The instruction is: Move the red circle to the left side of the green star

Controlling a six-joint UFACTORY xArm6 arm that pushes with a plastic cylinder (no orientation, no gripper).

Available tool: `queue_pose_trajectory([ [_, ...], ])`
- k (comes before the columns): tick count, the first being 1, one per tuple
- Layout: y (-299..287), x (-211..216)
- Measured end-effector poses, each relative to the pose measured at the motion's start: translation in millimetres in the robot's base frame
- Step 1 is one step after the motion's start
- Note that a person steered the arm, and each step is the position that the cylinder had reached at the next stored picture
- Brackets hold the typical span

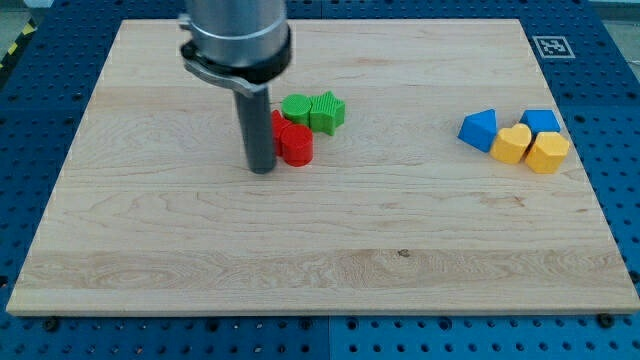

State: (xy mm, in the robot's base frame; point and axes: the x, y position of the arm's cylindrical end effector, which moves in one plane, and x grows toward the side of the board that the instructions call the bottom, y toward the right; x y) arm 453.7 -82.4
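- The dark rod's tip point(262, 168) rests on the wooden board point(320, 250), grasping nothing, just left of the red circle block.
- The red circle sits just below-left of the green star block point(327, 111).
- Another green block point(297, 107) adjoins the star's left; a second red block point(277, 122) is half hidden behind the rod.

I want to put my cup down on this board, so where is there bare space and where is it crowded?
Bare wood runs along the wooden board's whole bottom half, and between the two groups. Crowded: the red circle, green star and green block bunch at my tip; blue and yellow blocks cluster right.
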Motion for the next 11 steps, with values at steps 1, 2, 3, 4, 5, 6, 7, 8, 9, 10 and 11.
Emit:
queue_pose_trajectory([
  [1, -4, -42],
  [2, 30, -64],
  [3, 49, -61],
  [4, 29, -54],
  [5, -8, -26],
  [6, -8, 16],
  [7, 13, 14],
  [8, 37, 11],
  [9, 56, 9],
  [10, 72, -3],
  [11, 80, -17],
])
